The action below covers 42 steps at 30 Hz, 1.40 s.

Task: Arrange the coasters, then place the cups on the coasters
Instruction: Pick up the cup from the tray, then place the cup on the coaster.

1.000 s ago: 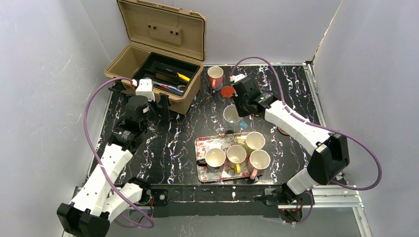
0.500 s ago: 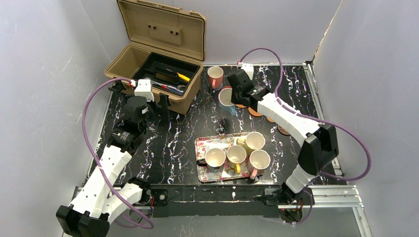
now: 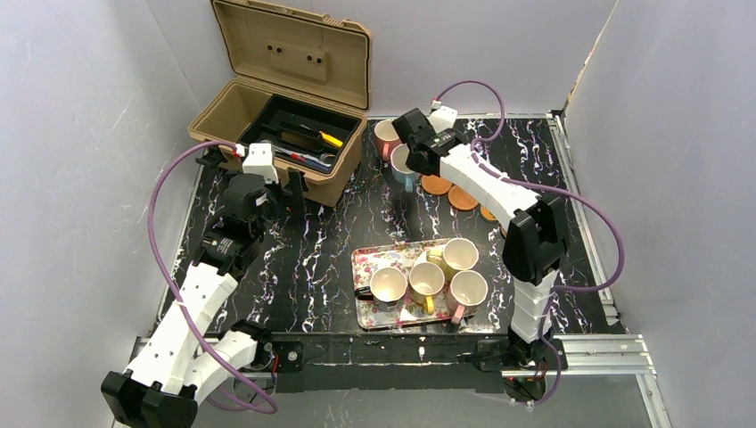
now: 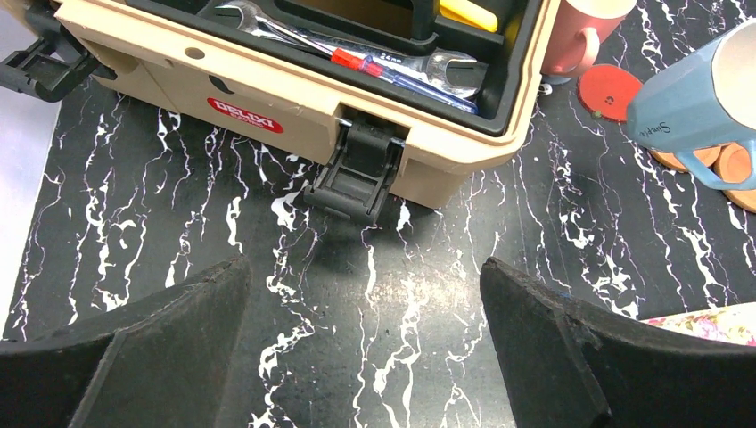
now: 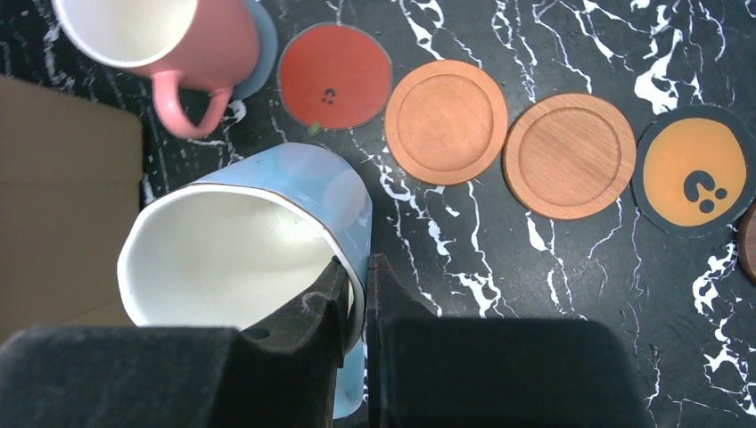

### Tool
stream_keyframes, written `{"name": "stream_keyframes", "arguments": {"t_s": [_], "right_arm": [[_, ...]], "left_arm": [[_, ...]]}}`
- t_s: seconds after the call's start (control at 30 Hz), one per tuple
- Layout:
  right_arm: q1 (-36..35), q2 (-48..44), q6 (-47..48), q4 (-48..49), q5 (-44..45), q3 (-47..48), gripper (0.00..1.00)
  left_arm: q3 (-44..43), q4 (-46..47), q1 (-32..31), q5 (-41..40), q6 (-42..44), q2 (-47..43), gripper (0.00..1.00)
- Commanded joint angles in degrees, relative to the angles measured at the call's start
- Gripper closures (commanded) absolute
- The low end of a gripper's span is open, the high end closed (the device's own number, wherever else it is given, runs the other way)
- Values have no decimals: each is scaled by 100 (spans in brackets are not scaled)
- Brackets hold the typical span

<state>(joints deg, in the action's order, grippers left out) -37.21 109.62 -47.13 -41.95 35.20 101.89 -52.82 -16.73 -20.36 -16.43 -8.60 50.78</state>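
My right gripper [image 5: 358,278] is shut on the rim of a blue cup [image 5: 267,232], one finger inside the cup and one outside. The blue cup [image 3: 403,166] hangs tilted at the back of the table, beside a pink cup [image 5: 160,36] that stands on a blue-grey coaster [image 5: 264,40]. To the right runs a row of coasters: red [image 5: 334,76], two orange [image 5: 446,120] [image 5: 569,156], then yellow-orange [image 5: 694,171]. My left gripper [image 4: 365,294] is open over bare table in front of the toolbox. Several more cups [image 3: 426,278] stand on the floral tray [image 3: 367,259].
An open tan toolbox [image 3: 276,134] with tools fills the back left, its latch [image 4: 357,169] just ahead of my left gripper. A dark brown coaster [image 5: 751,241] shows at the right edge of the right wrist view. The tray sits near the front middle.
My right arm has carried the blue cup from the middle of the table towards the back left, up next to the pink cup. The left arm has not moved.
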Motion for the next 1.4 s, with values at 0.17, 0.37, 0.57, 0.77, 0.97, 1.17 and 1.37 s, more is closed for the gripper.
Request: {"name": "stream_keyframes", "arguments": {"t_s": [0.17, 0.37, 0.57, 0.77, 0.97, 1.17, 1.37], "right_arm": [[348, 369, -811, -248, 183, 696, 99], [536, 672, -812, -252, 58, 931, 99], [712, 974, -696, -237, -171, 1211, 99], [822, 1214, -585, -163, -324, 1477, 99], [895, 1431, -508, -150, -361, 1690, 99], [932, 1482, -427, 5, -395, 1703, 99], [975, 1624, -360, 70, -512, 1863, 99]], "left_arm": [[0, -17, 13, 56, -61, -89, 2], [-27, -47, 15, 112, -96, -46, 2], [-27, -53, 14, 122, -105, 1, 2], [-27, -58, 12, 165, -134, 52, 2], [-36, -70, 10, 207, -152, 72, 2], [-35, -62, 17, 217, -157, 80, 2], [-28, -56, 21, 220, -156, 72, 2]]}}
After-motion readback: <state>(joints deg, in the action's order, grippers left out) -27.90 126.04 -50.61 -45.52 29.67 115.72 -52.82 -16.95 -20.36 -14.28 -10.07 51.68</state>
